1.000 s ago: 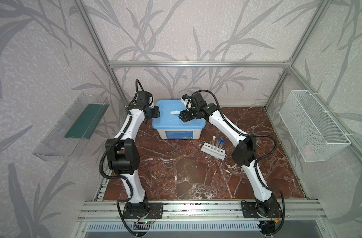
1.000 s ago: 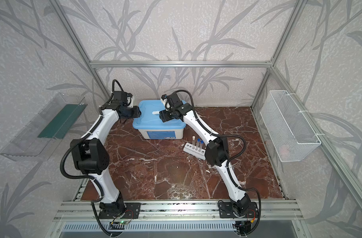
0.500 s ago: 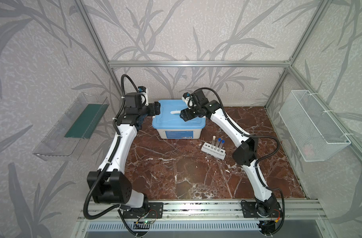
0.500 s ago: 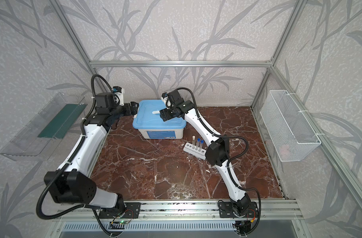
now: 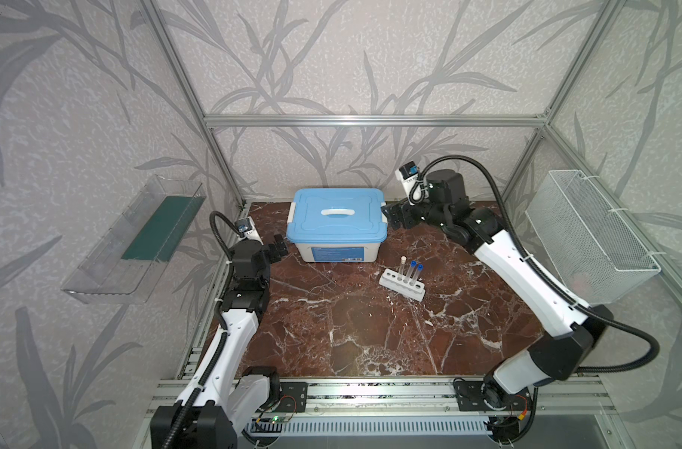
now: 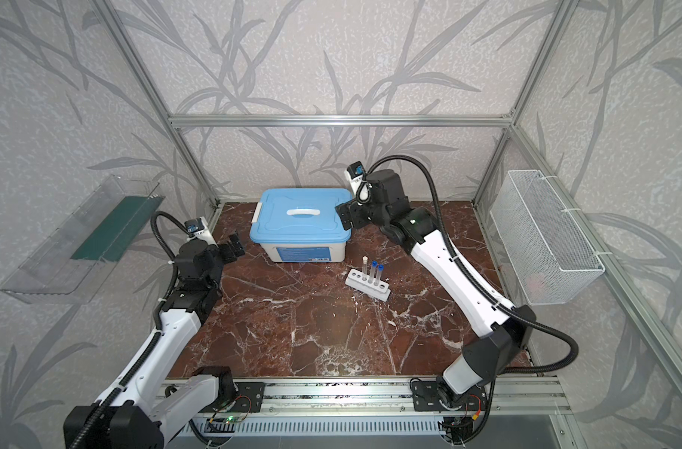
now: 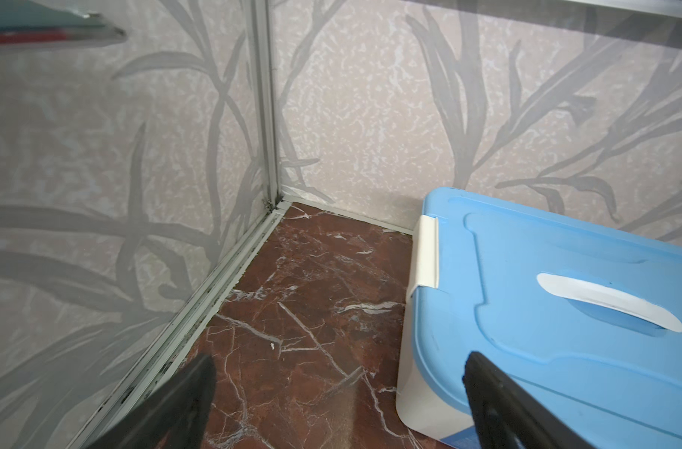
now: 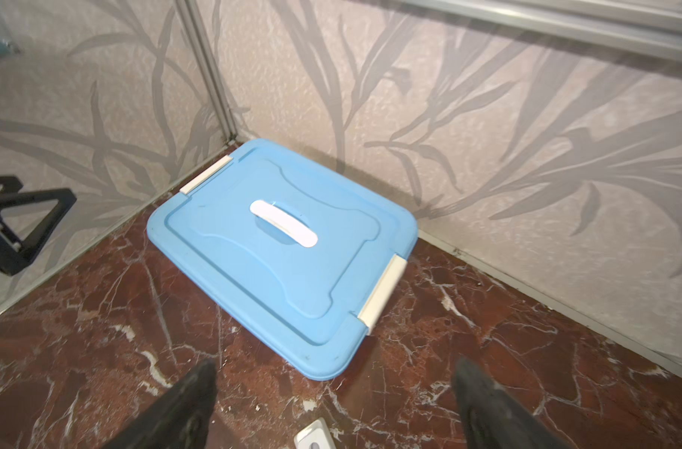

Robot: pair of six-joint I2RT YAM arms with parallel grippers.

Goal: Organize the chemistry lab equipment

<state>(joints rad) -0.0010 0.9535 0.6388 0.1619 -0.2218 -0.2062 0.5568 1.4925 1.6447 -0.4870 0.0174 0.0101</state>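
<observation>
Three thin capped test tubes stand in the white rack (image 5: 390,280), seen in both top views: one white-capped tube (image 5: 403,265) and two blue-capped tubes (image 5: 413,271) (image 6: 380,274). Behind them sits the white bin with its blue lid (image 5: 337,221) down and both white latches (image 8: 382,297) flat. My left gripper (image 5: 279,247) hovers open just left of the bin, holding nothing. My right gripper (image 5: 394,217) hangs open off the bin's right end, also empty. In the wrist views, the left gripper (image 7: 337,363) and the right gripper (image 8: 335,369) show wide-apart jaws over the marble.
A clear wall shelf with a green mat (image 5: 137,241) hangs on the left wall. A white wire basket (image 5: 588,233) hangs on the right wall. The dark red marble tabletop (image 5: 351,330) stretches in front of the rack (image 6: 367,285). A rack corner (image 8: 314,437) shows beneath the right gripper.
Both grippers have drawn away from the bin's ends and opened wider. The left arm has folded back towards the front left; the right gripper has moved off to the right.
</observation>
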